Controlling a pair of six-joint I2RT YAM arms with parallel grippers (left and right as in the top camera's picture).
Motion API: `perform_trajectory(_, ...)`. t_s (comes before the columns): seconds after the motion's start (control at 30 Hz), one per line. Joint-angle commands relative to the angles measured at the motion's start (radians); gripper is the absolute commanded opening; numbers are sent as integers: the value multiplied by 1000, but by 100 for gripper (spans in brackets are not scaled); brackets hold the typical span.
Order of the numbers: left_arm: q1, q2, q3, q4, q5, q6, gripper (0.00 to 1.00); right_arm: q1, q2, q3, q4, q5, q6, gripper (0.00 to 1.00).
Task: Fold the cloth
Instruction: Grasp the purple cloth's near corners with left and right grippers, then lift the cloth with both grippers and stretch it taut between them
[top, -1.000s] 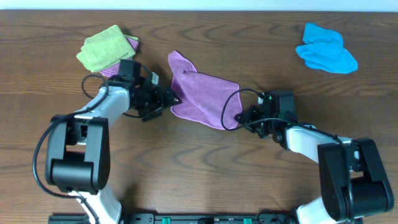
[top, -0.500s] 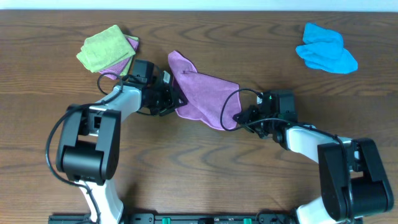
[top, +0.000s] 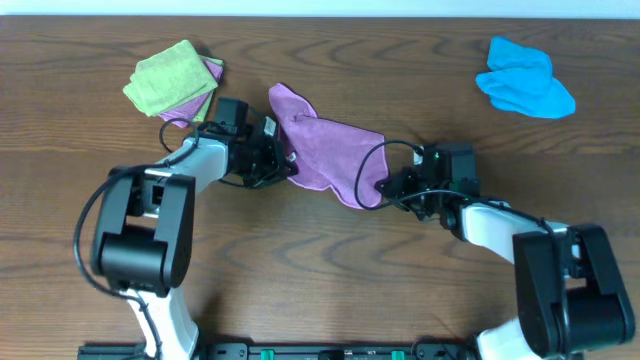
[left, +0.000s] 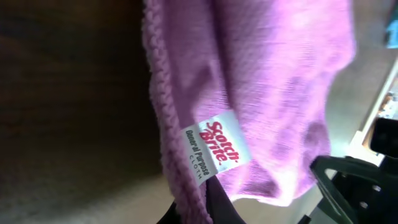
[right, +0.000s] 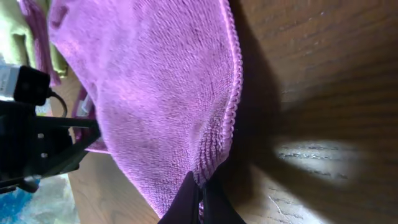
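Observation:
The lilac cloth (top: 330, 150) lies crumpled in the middle of the table, one corner pointing up-left. My left gripper (top: 287, 163) is at its left edge, shut on the hem. In the left wrist view the cloth (left: 280, 74) hangs ahead with its white label (left: 211, 149), and the stitched hem runs down between the dark fingers of the left gripper (left: 196, 208). My right gripper (top: 383, 188) is shut on the cloth's lower right corner. In the right wrist view that gripper (right: 200, 193) pinches the hem of the cloth (right: 155, 93).
A lime-green cloth (top: 170, 78) lies at the back left, on top of another purple one (top: 208, 72). A bright blue cloth (top: 525, 78) is bunched at the back right. The brown wooden table (top: 320, 260) runs to the front.
My left gripper has moved right from beside the cloth onto its left edge and shut on the hem. The right gripper kept its hold and place.

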Motion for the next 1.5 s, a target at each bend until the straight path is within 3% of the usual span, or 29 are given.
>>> perform_trajectory(0.0, 15, -114, 42, -6, 25, 13, 6, -28, -86, -4, 5, -25, -19, 1)
perform_trajectory(0.37, 21, -354, 78, -34, 21, -60, 6, -43, -353, 33, 4, -33, -18, 2)
perform_trajectory(0.67, 25, -373, 187, 43, -37, -145, 6, -71, -369, 158, -1, 30, -13, 2)
perform_trajectory(1.1, 42, -216, 230, 336, -94, -221, 5, -135, -89, 475, -56, 35, -86, 1)
perform_trajectory(1.47, 99, -61, 474, 316, -51, -224, 5, -138, 124, 778, -153, 42, -129, 2)
